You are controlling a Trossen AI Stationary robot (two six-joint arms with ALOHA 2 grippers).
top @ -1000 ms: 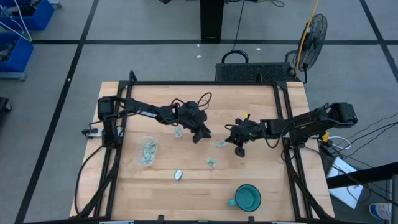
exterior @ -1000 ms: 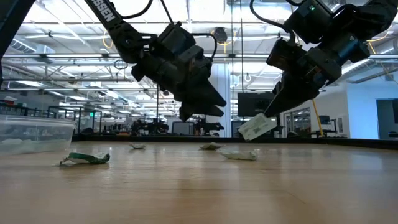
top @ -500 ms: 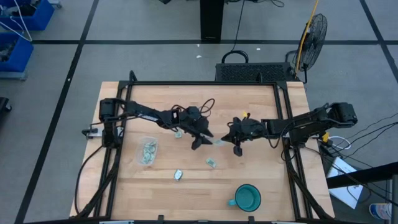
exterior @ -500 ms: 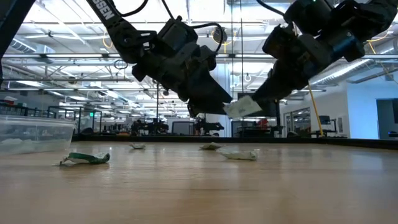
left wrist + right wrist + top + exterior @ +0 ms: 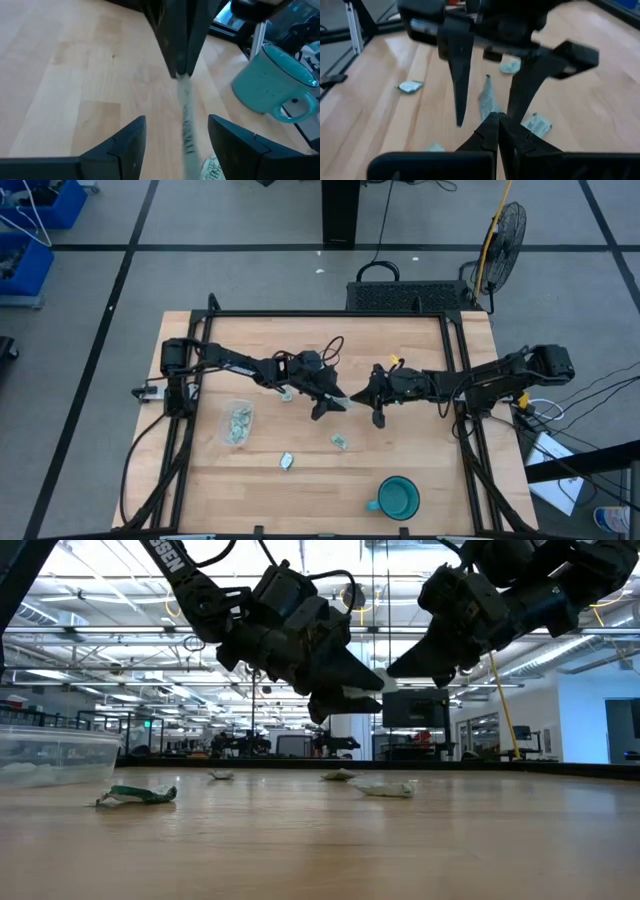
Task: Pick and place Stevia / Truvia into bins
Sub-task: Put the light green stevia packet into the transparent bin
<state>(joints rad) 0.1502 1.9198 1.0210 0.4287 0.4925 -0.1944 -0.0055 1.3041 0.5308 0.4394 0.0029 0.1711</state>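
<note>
Above the wooden counter [image 5: 300, 470] our right tool [image 5: 352, 397] pinches a sachet [image 5: 186, 120] between our left tool's [image 5: 335, 401] spread fingers.

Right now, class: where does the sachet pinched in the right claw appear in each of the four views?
High view: the sachet is at mid-table, at the tip of the right claw.
Low view: a pale sliver in the air, near picture centre.
Left wrist view: an edge-on strip, centre.
Right wrist view: centre, beyond the shut fingertips.
Shared landmark: the left claw, whose open fingers flank it everywhere.
</note>
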